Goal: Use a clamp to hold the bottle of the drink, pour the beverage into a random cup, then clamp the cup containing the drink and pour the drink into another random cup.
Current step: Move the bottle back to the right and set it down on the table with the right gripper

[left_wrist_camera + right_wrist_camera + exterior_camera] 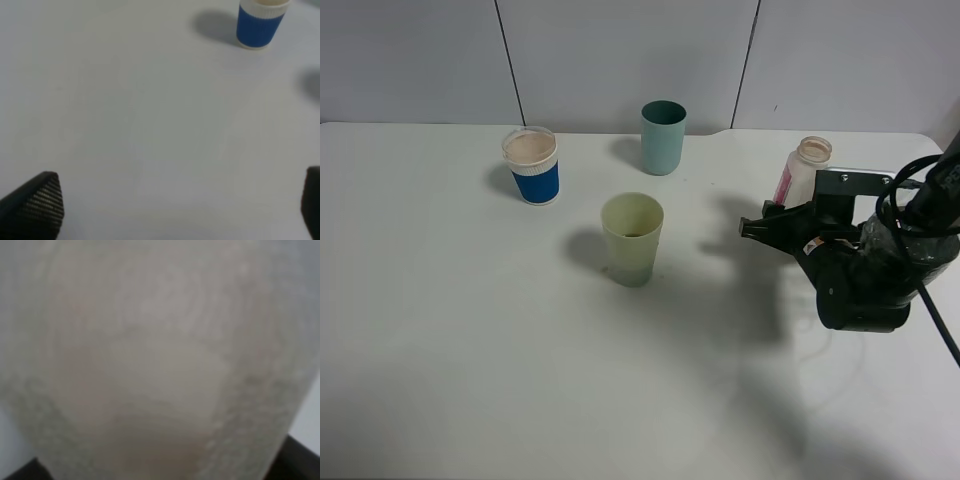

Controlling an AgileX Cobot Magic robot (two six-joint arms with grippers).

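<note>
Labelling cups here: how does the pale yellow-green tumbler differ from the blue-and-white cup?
The pale yellow-green tumbler is one plain colour; the blue-and-white cup has a blue body under a white rim band. The tumbler looks taller. It stands near the middle of the white table; the cup sits farther back and to the left in the high view. Both stand upright and open-topped.

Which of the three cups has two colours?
The blue cup with the white rim band, standing farthest left in the high view; the teal cup and the yellow-green cup are each one plain colour.
</note>
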